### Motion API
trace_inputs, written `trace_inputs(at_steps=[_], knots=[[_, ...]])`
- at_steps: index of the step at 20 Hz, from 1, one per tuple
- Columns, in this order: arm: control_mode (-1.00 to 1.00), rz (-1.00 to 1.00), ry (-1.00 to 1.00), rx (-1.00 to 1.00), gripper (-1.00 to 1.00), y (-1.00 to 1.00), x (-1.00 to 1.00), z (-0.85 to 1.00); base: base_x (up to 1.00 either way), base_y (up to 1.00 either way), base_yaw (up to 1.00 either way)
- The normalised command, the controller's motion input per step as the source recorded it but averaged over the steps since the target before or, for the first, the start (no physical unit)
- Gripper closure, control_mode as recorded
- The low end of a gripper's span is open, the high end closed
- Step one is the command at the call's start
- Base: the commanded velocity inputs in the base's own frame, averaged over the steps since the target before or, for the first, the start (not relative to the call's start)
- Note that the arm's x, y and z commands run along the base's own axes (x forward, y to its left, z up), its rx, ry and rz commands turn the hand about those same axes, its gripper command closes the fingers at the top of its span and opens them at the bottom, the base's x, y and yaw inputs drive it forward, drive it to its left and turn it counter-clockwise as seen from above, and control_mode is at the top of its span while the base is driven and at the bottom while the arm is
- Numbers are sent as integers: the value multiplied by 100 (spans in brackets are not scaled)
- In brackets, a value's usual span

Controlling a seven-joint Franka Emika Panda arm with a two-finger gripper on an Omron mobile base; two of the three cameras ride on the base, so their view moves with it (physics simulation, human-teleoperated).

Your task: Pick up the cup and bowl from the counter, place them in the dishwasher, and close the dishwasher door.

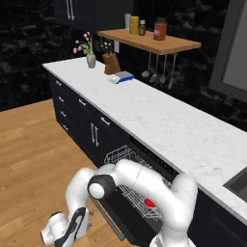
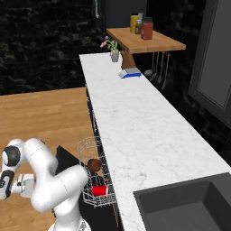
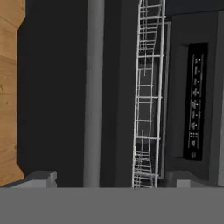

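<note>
The dishwasher (image 1: 144,166) stands open under the white marble counter (image 1: 159,120), with its white wire rack (image 2: 94,173) pulled out. In the rack lie the red cup (image 2: 99,191) and, just behind it, the dark reddish-brown bowl (image 2: 94,164). From the left base view the cup (image 1: 150,203) peeks out behind my forearm. The black dishwasher door (image 2: 65,163) hangs tilted below the rack. My gripper (image 1: 67,231) is low over the wooden floor, outside the door, open and empty. In the hand view its fingertips (image 3: 41,177) are wide apart, facing the door's grey handle bar (image 3: 94,87) and the rack (image 3: 148,87).
Black cabinets with silver handles (image 1: 94,132) flank the dishwasher. A sink (image 2: 185,205) is set in the counter at the near right. A knife block (image 1: 111,63), a flower vase (image 1: 90,60) and a blue-white item (image 1: 120,77) stand at the counter's far end under a wooden shelf (image 1: 154,43).
</note>
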Motion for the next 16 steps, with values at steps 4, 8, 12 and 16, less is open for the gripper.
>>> trace_inputs(at_steps=[4, 8, 12, 16], knots=[[-100, -4, 8, -4, -100, 0, 59, -83, 0, 0, 0], [-100, -4, 8, -3, -100, 0, 63, -76, 0, 0, 0], [-100, -8, 3, -11, -100, -5, 63, -66, 0, 0, 0], [-100, -13, 0, -18, -100, -23, 61, -54, 0, 0, 0]])
